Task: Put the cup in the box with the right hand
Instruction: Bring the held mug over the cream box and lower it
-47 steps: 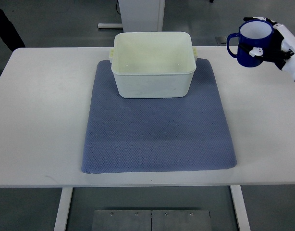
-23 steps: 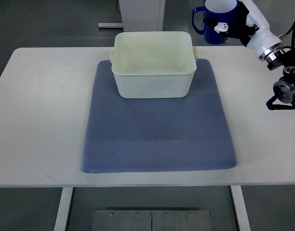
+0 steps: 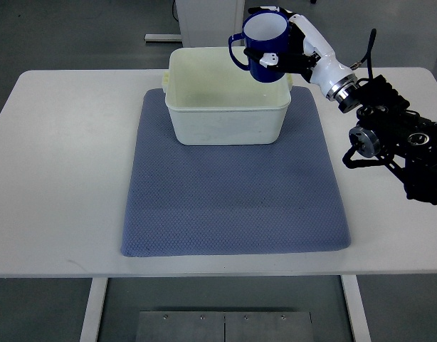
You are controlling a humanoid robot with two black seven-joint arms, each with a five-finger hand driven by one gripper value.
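To the left of the right hand and partly beneath it, the cream plastic box is sitting open on the blue mat. The blue cup is hanging upright over the box's far right corner, its handle pointing away from the hand. If released here, it is likely clipping the rim and tipping outside. The fingers are wrapping closed around the cup's side.

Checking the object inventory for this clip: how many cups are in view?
1. The blue cup is held upright in the right hand, above the right rear corner of the cream box on the blue mat. The box interior shows nothing else.
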